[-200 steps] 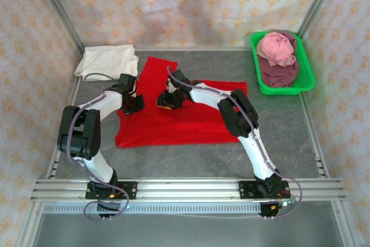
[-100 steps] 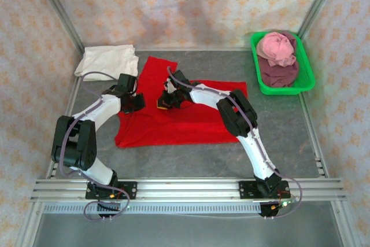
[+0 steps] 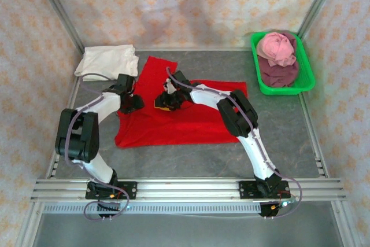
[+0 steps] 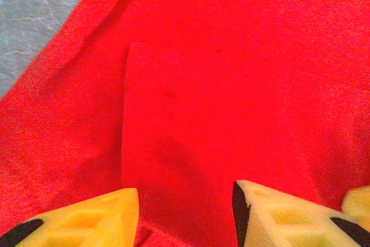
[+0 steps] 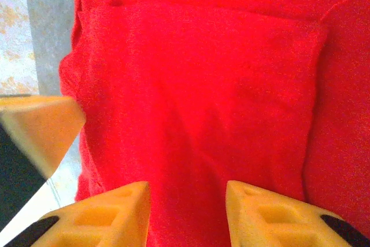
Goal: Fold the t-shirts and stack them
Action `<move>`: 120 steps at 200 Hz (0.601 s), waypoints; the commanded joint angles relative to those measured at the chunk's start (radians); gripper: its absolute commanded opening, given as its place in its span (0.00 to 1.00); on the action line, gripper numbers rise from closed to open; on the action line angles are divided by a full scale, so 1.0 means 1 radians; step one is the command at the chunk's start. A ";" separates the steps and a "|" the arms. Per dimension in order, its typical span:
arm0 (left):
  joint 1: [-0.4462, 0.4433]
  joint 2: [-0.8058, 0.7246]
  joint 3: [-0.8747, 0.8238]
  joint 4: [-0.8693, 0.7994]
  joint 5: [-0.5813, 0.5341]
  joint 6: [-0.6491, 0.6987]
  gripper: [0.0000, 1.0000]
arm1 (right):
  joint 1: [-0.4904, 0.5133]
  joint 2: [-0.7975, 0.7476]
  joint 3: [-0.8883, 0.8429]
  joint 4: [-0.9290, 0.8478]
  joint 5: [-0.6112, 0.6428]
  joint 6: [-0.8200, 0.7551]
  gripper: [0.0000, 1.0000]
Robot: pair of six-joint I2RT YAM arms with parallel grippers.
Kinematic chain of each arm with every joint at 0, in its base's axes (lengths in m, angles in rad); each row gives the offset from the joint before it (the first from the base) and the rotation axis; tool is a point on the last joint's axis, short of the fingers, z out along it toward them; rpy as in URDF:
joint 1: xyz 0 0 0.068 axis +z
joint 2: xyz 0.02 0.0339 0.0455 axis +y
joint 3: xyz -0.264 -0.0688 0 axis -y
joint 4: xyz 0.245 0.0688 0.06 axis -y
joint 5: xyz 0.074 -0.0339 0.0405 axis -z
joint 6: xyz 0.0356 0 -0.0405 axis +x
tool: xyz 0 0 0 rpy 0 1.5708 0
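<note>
The bright red t-shirt (image 3: 179, 126), soft matte knit with one flat folded panel, lies spread mid-counter (image 3: 277, 134). The left claw (image 4: 185, 201) and right claw (image 5: 188, 195) sit open over it, yellow wedge jaws apart. A folded cream t-shirt (image 3: 107, 61) lies far left; a pink t-shirt (image 3: 277, 47) and a maroon t-shirt (image 3: 277, 74) are bunched in the green plastic tray (image 3: 307, 83) far right

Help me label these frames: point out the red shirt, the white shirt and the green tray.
red shirt (image 3: 191, 125), top view, flat near half.
white shirt (image 3: 107, 61), top view, middle of the folded cloth.
green tray (image 3: 286, 90), top view, near rim.
</note>
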 commanded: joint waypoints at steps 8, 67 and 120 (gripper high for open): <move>-0.007 0.048 0.060 0.036 0.030 0.038 0.29 | 0.015 -0.013 0.024 -0.048 0.005 -0.042 0.18; -0.026 0.056 0.186 -0.016 0.014 0.079 0.00 | -0.019 -0.123 -0.042 0.014 0.101 -0.002 0.00; -0.025 0.117 0.281 -0.096 -0.037 0.104 0.17 | -0.060 -0.172 -0.080 0.040 0.129 0.017 0.00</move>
